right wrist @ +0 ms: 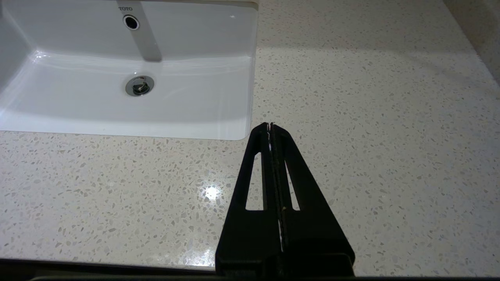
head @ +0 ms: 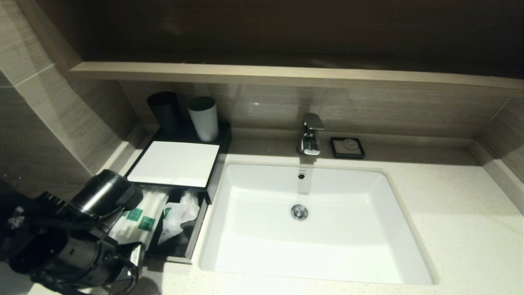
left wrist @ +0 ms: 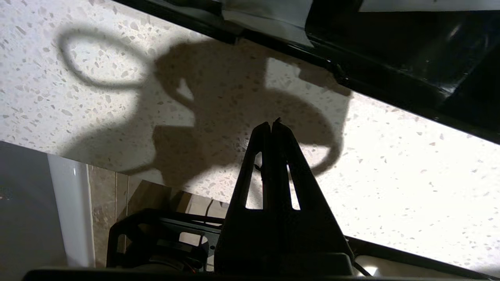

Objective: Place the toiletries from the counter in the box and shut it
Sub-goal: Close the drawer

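- We are seeing the toiletries [head: 141, 217] lying inside the pulled-out front drawer [head: 192, 235] of the box [head: 174, 164]: white packets with green print on the left side of the drawer, and a crumpled clear-wrapped packet [head: 178, 215] on its right side.
- The box is sitting on the counter [head: 458, 205] to the left of the sink basin [head: 311, 229], its flat white top panel facing up and its drawer standing open toward us.
- Our left gripper [left wrist: 272, 127] is hovering just over the speckled counter in front of the drawer's black edge [left wrist: 390, 84], its fingers [left wrist: 287, 156] pressed together tip to tip and grasping nothing; its shadow is falling on the stone below.
- In the head view, our left arm [head: 82, 229] is crowding the lower left corner, beside the drawer's front left corner and partly covering the packets.
- Our right gripper [right wrist: 270, 127] is resting above bare counter just right of the sink's near corner, fingers clenched flat against each other and carrying nothing; it is out of the head view.
- Behind the box's white panel, a dark cup [head: 163, 110] and a pale cup [head: 203, 118] are standing side by side.
- A chrome tap [head: 310, 134] is rising behind the basin, with a small black soap dish [head: 347, 147] just to its right, under the wood-grain ledge [head: 286, 76].
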Controlling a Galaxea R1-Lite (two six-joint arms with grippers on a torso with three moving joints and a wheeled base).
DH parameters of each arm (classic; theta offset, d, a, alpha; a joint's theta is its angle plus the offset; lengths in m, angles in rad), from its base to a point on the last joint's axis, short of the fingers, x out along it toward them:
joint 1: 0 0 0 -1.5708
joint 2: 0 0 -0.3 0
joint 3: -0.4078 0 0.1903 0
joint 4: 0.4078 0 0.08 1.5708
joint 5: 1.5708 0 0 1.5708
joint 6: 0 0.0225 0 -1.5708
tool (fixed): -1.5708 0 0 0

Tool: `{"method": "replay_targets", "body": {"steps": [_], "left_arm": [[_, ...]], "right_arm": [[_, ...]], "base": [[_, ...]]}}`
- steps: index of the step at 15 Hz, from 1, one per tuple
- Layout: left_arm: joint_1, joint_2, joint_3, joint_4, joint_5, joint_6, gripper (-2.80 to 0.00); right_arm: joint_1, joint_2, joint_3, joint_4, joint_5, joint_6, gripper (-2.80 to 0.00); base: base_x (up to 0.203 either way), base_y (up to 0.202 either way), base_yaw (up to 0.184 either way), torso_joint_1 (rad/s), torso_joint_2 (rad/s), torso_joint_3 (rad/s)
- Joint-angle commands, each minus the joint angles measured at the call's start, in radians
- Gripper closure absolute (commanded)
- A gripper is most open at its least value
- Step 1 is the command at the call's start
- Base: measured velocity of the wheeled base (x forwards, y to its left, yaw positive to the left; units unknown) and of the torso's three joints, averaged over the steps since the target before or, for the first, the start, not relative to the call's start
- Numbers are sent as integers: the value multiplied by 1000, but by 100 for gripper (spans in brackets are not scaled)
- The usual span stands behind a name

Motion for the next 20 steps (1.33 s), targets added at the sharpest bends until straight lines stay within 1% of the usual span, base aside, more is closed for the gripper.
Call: {"method": "replay_targets", "body": {"steps": [1, 8, 11, 20], "left_arm": [[8, 8, 21, -15, 1, -2, 0], [16, 20, 32, -52, -1, 1, 0], [16, 58, 35, -96, -11, 1, 0], [30, 113, 3, -148, -11, 4, 0]], "right_arm": [[0, -1, 0, 1, 0, 1, 0], [0, -1, 0, 1, 0, 1, 0], [0, -1, 0, 0, 0, 1, 0], [0, -1, 0, 0, 0, 0, 0]], "base": [[0, 0, 0, 0, 0, 0], [0, 0, 0, 0, 0, 0], [0, 0, 0, 0, 0, 0], [0, 0, 0, 0, 0, 0]]}}
